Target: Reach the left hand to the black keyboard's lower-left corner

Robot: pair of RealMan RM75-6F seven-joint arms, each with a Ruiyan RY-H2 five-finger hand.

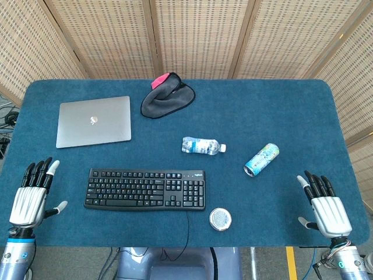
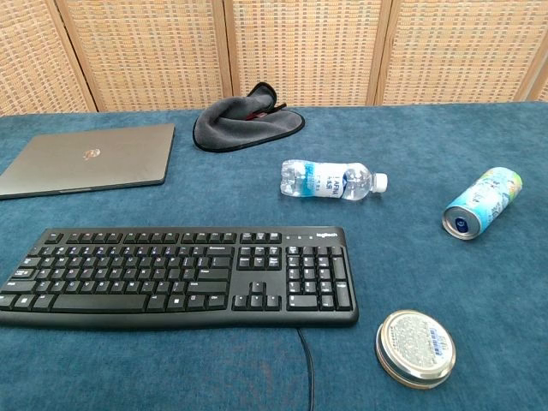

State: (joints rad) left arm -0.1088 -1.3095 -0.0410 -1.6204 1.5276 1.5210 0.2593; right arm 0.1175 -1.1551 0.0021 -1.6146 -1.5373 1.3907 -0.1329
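Observation:
A black keyboard (image 1: 145, 189) lies flat near the table's front edge, its cable running off the front; the chest view shows the keyboard (image 2: 175, 276) filling the lower left. My left hand (image 1: 32, 195) hovers at the front left of the table, fingers spread and empty, about a hand's width left of the keyboard's lower-left corner (image 1: 86, 205). My right hand (image 1: 325, 205) is at the front right, fingers apart, holding nothing. Neither hand appears in the chest view.
A closed silver laptop (image 1: 93, 121) lies behind the keyboard at left. A grey and pink cloth (image 1: 167, 95) sits at the back centre. A water bottle (image 1: 202, 146), a can (image 1: 261, 159) on its side and a round tin (image 1: 220, 219) lie right of the keyboard.

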